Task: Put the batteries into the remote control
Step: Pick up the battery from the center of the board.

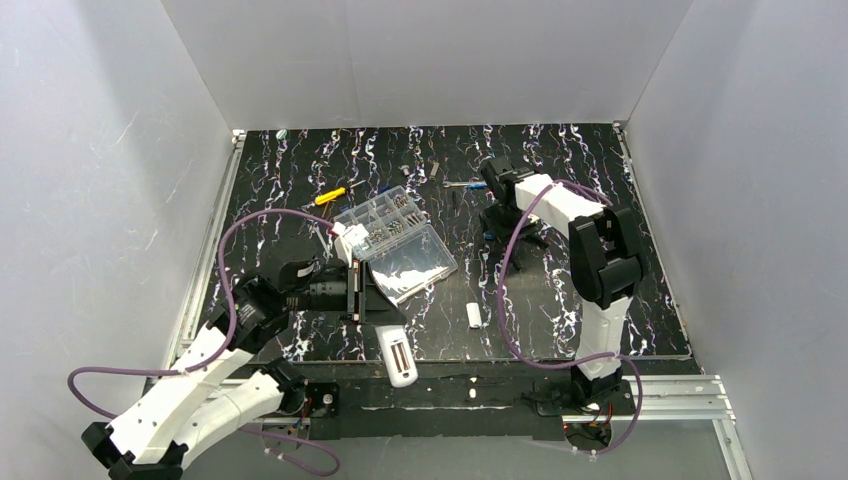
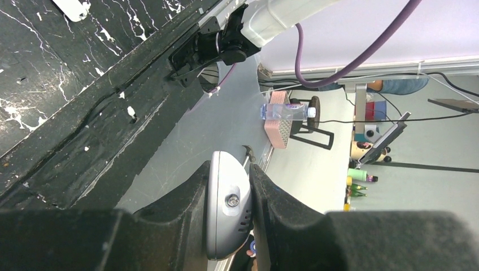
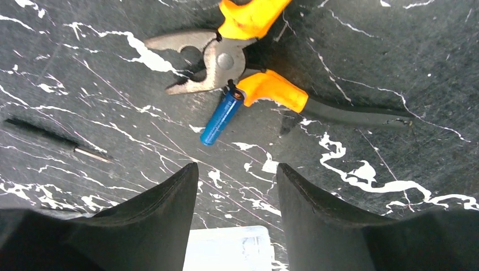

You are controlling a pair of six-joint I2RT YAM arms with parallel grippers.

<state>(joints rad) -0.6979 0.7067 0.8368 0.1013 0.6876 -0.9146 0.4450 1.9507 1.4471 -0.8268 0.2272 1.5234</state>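
Right gripper (image 3: 236,169), fingers wide and empty, near the worktop's (image 3: 406,39) middle: blue battery (image 3: 221,118) lies just ahead, axis skewed across the gap, tip against orange-handled pliers (image 3: 225,59).

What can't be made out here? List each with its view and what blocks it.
- Second battery: only one battery shows, in the right wrist view. In the top view the right arm covers that spot.
- Grey rounded piece between the fingers of the left claw, left wrist view: its lower end shows just above the bottom edge. Whether it is gripped or sits behind is unclear.
- Remote control recess, top view: too small to tell its contents.
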